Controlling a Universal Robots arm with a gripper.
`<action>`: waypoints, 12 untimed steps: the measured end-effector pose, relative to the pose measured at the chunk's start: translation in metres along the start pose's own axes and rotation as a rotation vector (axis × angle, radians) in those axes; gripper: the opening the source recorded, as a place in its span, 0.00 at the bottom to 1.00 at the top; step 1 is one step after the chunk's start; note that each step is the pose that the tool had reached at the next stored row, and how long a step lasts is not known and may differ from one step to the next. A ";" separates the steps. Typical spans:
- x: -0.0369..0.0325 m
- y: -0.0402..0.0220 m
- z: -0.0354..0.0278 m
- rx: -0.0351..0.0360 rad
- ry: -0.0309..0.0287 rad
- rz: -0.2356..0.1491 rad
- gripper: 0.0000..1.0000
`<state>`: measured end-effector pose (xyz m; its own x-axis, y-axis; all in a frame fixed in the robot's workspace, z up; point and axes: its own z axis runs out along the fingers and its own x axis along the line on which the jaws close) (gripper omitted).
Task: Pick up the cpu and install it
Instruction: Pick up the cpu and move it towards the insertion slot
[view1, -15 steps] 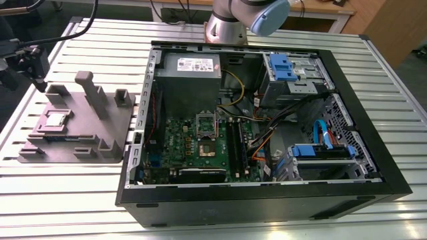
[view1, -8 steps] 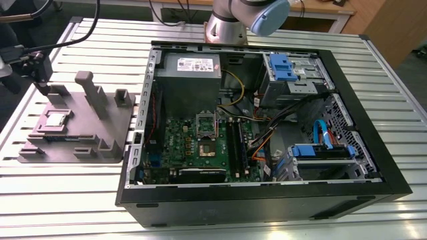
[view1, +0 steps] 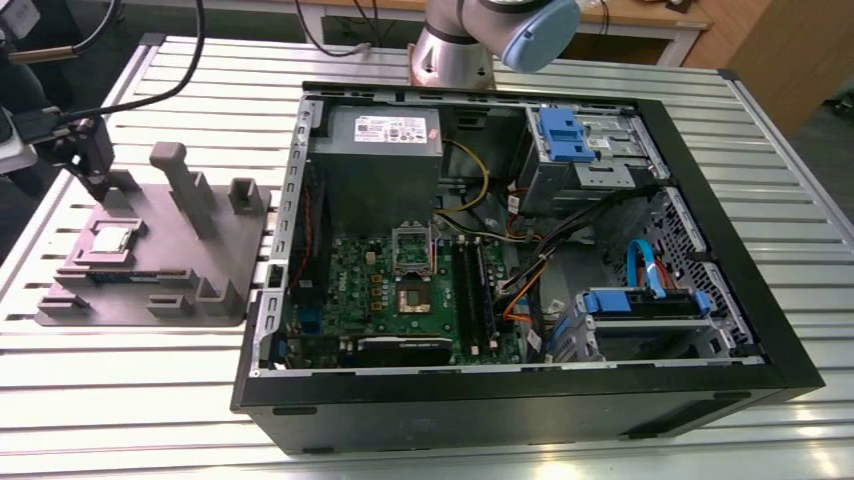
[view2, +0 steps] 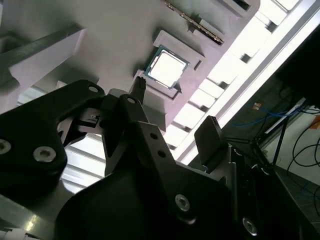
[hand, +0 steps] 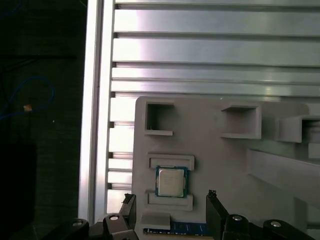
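The cpu is a small square chip with a silvery top, lying flat in a recess of the grey fixture tray at the exterior view's left. My gripper hangs just above the tray, a little behind the chip. In the first wrist view the cpu lies ahead of the gripper, whose two black fingers stand wide apart with nothing between them. The second wrist view shows the cpu beyond the open gripper. The motherboard's socket sits inside the open computer case.
Upright posts rise from the tray close to the gripper. The case holds a grey power supply, blue drive brackets and loose cables. A slatted metal table carries everything; its edge runs near the tray.
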<state>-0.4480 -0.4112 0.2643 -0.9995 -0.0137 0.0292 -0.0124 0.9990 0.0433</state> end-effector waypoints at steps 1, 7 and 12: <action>-0.0001 -0.0001 0.0018 -0.0001 0.0000 0.000 0.66; -0.0004 -0.0007 0.0127 -0.0001 0.0000 0.000 0.66; -0.0007 -0.0012 0.0219 -0.0002 -0.0001 0.000 0.66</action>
<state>-0.4480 -0.4114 0.2423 -0.9995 -0.0135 0.0291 -0.0122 0.9990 0.0436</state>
